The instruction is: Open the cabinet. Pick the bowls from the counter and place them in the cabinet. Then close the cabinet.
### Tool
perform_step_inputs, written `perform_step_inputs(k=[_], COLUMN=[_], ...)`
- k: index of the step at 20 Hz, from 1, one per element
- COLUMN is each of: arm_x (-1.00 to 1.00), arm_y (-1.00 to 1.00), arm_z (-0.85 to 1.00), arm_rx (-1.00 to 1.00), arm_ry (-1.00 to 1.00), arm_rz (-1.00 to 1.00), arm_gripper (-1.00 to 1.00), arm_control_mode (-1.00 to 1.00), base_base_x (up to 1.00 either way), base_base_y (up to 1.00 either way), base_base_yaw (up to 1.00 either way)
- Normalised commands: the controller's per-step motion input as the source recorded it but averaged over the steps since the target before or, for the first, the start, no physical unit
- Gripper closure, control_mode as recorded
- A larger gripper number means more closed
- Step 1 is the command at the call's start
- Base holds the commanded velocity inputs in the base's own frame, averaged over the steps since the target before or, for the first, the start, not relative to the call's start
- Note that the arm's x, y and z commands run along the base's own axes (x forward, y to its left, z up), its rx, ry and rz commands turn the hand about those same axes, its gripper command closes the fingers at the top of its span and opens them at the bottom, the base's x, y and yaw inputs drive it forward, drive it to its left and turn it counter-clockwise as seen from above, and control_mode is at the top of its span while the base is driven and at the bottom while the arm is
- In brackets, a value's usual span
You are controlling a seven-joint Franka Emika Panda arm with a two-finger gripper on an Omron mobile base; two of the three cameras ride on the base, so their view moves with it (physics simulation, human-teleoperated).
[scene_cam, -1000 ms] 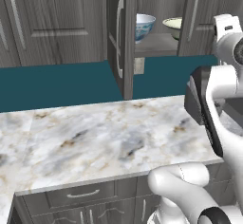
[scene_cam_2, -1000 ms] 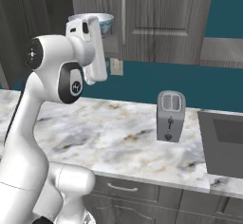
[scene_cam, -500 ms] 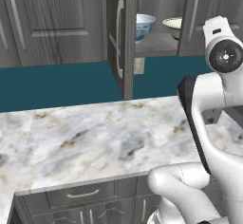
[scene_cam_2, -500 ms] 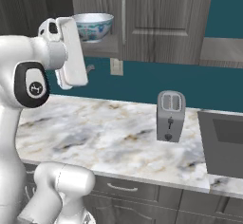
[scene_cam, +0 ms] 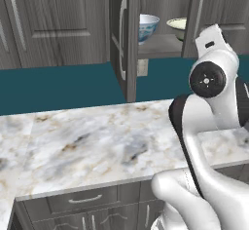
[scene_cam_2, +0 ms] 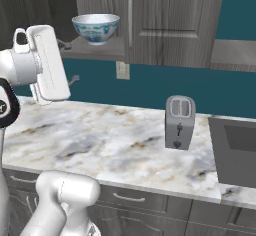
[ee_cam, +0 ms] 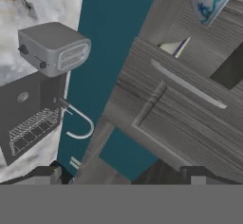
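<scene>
Cabinet, the tall dark grey wood-grain upper wall unit, stood open with both bowls already on its shelf, so closing looked like the step left. Its left door stuck out edge-on over the counter; a stiff hinged panel, probably light to swing, best pushed on the face or hooked by the long vertical silver bar handle. White-grey marble counter lay below with no bowls on it. Silver toaster and dark sink sat well off to the right, out of the door's swing. Blue-patterned white bowl sat near the shelf front, fragile, might catch the door; pale cream-green bowl was just beside it. Gripper was spread wide and empty, near the right door
</scene>
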Motion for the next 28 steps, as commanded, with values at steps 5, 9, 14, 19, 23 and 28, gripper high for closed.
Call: perform_step_inputs(k=[5,9,14,19,23,28], arm_x=[-0.37,-0.39,-0.37,-0.28,-0.07,0.00], arm_y=[0.35,0.41,0.49,0.58,0.65,0.68], arm_z=[0.00,0.00,0.00,0.00,-0.04,-0.12], arm_rx=[-0.10,-0.06,-0.03,-0.03,-0.02,0.00], arm_ry=[0.00,0.00,0.00,0.00,0.00,0.00], arm_rz=[-0.09,-0.08,-0.07,-0.06,-0.05,-0.03], arm_gripper=[-1.00,-1.00,-1.00,-1.00,-1.00,-1.00], arm_control_mode=[-1.00,-1.00,-1.00,-1.00,-1.00,-1.00], base_base_x=[0.00,0.00,0.00,0.00,0.00,0.00], base_base_y=[0.00,0.00,0.00,0.00,0.00,0.00], base_base_yaw=[0.00,0.00,0.00,0.00,0.00,0.00])
